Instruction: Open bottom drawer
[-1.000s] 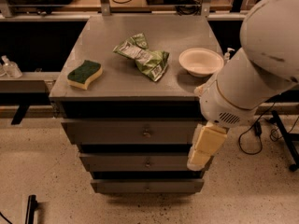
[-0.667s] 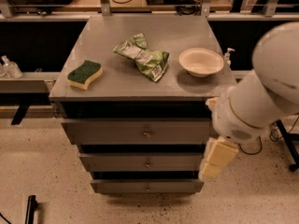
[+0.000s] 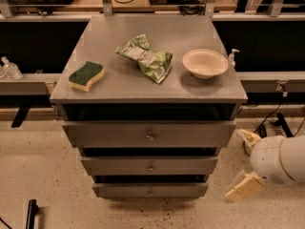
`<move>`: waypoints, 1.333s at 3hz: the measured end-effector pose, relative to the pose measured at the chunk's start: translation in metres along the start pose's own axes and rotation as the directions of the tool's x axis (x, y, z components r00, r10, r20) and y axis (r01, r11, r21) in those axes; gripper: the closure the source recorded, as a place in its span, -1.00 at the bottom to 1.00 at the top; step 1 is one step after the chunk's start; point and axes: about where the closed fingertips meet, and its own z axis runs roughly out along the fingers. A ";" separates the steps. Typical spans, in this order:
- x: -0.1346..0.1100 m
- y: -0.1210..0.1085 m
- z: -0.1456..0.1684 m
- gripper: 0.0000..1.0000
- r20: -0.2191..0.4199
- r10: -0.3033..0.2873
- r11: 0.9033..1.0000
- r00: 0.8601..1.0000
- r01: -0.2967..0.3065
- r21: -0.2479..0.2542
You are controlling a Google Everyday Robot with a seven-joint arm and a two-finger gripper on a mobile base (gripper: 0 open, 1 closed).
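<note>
The bottom drawer [image 3: 150, 190] is the lowest and narrowest of three grey fronts on the metal cabinet [image 3: 95, 97], with a small round knob at its centre. It looks closed or nearly so, stepped back under the middle drawer [image 3: 150, 166] and the top drawer [image 3: 150, 135]. My gripper [image 3: 247, 163] hangs to the right of the cabinet, at about the height of the lower drawers and apart from them. Its two cream fingers [image 3: 245, 187] are spread open with nothing between them.
On the cabinet top lie a green and yellow sponge [image 3: 86, 75], a green chip bag [image 3: 145, 58] and a white bowl [image 3: 205, 63]. A pump bottle [image 3: 232, 57] stands behind the right edge. Cables [image 3: 274, 123] trail on the floor at right. A black object [image 3: 31, 211] lies at bottom left.
My arm has swung right and down, away from the cabinet's front. The drawer fronts that it partly covered now show in full. The drawers have not moved.
</note>
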 end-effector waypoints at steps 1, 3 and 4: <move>0.026 0.002 -0.008 -1.00 0.045 0.032 0.999 0.999 -0.033 0.029; 0.012 0.023 0.055 -1.00 0.092 -0.051 0.996 0.994 0.058 -0.074; 0.018 0.057 0.135 -1.00 0.179 -0.199 0.964 0.964 0.225 -0.141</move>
